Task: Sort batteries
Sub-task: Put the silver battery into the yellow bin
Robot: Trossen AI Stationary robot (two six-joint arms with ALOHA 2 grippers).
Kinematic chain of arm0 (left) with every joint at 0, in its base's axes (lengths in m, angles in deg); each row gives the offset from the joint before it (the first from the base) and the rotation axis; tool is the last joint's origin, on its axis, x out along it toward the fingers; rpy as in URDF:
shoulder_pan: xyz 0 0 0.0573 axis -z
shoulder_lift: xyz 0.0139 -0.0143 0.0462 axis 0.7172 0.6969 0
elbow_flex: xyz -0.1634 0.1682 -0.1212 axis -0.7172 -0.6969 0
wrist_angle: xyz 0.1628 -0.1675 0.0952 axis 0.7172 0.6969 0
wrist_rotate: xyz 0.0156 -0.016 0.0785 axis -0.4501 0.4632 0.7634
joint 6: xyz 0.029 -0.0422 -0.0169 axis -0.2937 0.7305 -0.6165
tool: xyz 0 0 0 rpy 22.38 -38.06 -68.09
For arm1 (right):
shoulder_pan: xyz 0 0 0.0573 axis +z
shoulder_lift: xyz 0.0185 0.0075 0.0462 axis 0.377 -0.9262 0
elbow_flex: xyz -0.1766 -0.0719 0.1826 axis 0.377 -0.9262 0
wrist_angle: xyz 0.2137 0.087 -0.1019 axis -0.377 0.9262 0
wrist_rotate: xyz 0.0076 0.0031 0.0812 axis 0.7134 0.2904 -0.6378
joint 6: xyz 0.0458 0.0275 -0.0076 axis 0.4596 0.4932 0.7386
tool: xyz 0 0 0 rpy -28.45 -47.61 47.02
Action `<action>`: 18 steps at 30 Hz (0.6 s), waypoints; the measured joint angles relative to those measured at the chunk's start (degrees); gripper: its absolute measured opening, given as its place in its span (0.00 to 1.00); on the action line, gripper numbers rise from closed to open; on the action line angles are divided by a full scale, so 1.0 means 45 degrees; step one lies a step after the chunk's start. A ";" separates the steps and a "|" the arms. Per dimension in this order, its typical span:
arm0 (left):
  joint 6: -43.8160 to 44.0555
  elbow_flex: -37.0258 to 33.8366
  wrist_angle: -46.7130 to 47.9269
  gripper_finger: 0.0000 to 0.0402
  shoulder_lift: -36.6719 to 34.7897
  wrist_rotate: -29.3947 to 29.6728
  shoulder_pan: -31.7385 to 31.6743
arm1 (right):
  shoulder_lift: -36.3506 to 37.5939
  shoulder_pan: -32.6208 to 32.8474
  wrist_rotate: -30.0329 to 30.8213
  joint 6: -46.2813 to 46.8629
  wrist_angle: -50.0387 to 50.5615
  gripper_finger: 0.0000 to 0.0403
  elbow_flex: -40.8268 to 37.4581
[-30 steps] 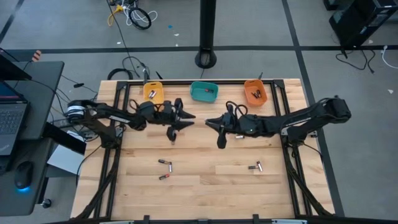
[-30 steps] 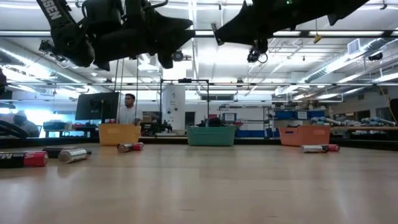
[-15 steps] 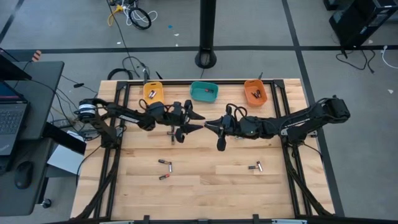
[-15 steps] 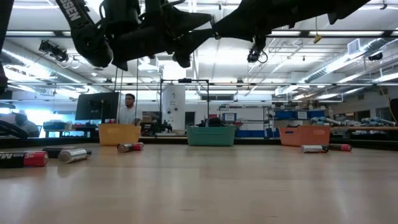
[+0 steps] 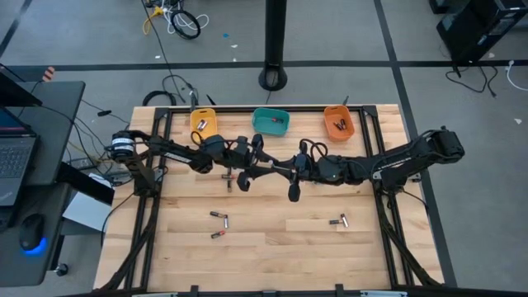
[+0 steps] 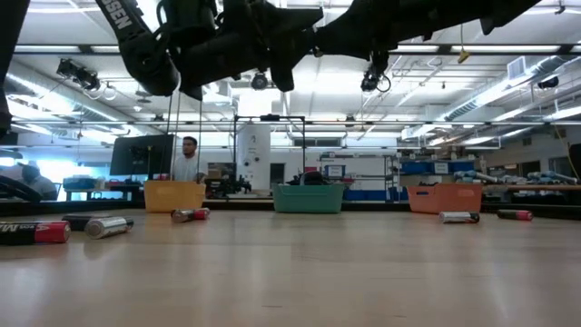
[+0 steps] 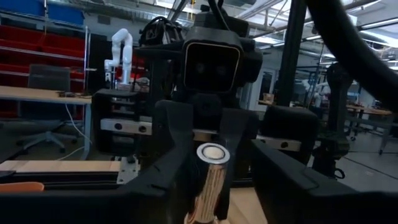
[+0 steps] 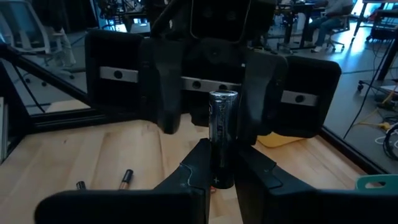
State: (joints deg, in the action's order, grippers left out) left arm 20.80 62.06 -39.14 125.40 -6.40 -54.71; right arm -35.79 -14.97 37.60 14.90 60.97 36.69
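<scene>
The left gripper (image 5: 266,167) has slid in from 9 o'clock, opened wide, around the battery (image 8: 222,134) that the right gripper (image 5: 280,166) pinches above the tabletop (image 5: 272,227) middle, so a hand-over looks close.

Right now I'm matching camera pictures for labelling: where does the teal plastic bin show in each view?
High view: teal plastic bin, upper centre, at the far edge.
Low view: centre, in the background.
Left wrist view: not in it.
Right wrist view: only a sliver, past the yellow bin.
Shared landmark: that yellow bin, next to it in the high and low views too.
</scene>
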 joint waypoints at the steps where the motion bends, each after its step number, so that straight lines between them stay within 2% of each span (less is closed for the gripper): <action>1: -0.0026 0.0000 0.0000 0.36 0.0000 -0.0002 0.0000 | 0.0000 0.0003 -0.0003 -0.0002 0.0000 0.14 -0.0002; 7: -0.0314 0.0000 0.0003 0.14 0.0000 -0.0006 -0.0012 | -0.0005 0.0005 -0.0083 -0.0037 -0.0036 0.14 0.0000; 14: -0.0454 0.0000 -0.0131 0.14 0.0000 -0.0088 -0.0036 | -0.0005 0.0000 -0.0071 -0.0053 -0.0083 0.14 0.0005; 18: -0.0305 -0.0002 -0.0053 0.14 -0.0116 -0.0292 -0.0216 | 0.0000 -0.0025 -0.0003 -0.0146 -0.0096 0.22 0.0024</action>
State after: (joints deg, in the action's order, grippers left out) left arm 19.42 62.05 -39.37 124.88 -7.71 -55.68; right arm -35.79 -15.08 37.58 14.24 60.53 36.80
